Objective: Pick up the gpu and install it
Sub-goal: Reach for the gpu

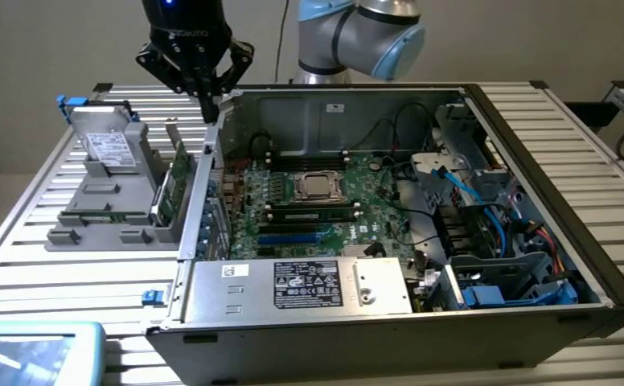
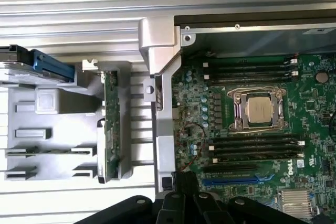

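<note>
A slatted metal table (image 1: 33, 265) fills the scene, with a plain beige wall behind it. At the near corner on the exterior view's left lies a teal-edged object (image 1: 28, 342); I cannot tell what it is.

An open computer case (image 1: 548, 185) lies on its side on the table. At its near end sits the power supply (image 1: 301, 283), which carries a black label. Beyond that is the green motherboard (image 1: 290, 197) with its processor socket (image 1: 318, 186). Blue cables run through the drive bay on the exterior view's right.

Just outside the case wall, on the exterior view's left, a grey holder (image 1: 97, 205) rests on the slats. The gpu (image 1: 178, 185) stands on edge in the slot of this holder nearest the case, with its silver bracket at the far end. In the wrist view the gpu (image 2: 111, 124) appears as a thin green strip parallel to the case wall. Farther left in the holder, a grey drive (image 1: 106, 145) with a white label leans upright.

Farther back, the gripper (image 1: 209, 108) hangs above the far end of that case wall. Its black fingers are pressed together and hold nothing. It is near the gpu's bracket end but clear of it. In the wrist view the gripper (image 2: 185, 182) shows over the case wall. The robot arm (image 1: 360, 32) rises at the far edge.
</note>
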`<action>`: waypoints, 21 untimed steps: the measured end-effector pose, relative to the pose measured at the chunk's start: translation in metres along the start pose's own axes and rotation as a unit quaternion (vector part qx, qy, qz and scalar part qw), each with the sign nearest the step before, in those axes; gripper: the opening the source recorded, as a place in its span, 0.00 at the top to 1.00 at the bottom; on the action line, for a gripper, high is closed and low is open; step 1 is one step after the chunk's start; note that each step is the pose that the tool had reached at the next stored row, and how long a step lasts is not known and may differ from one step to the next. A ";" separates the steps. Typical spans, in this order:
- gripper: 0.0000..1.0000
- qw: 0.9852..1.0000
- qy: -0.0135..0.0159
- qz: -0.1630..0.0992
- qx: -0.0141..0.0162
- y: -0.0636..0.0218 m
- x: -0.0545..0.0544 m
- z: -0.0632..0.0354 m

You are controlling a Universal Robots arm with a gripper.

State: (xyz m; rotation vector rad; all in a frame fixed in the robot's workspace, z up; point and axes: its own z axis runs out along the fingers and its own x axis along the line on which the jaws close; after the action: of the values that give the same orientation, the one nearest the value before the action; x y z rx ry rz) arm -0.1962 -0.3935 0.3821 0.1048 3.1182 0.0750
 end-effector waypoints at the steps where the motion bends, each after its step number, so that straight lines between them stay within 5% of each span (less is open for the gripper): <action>1: 0.88 1.000 0.000 0.000 0.000 -0.0001 0.005 0.0010; 21: 0.88 1.000 0.000 0.000 0.000 0.0022 0.088 0.0081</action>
State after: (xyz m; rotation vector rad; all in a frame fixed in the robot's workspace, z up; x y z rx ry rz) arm -0.2841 -0.3849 0.3724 0.1047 3.1182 0.0750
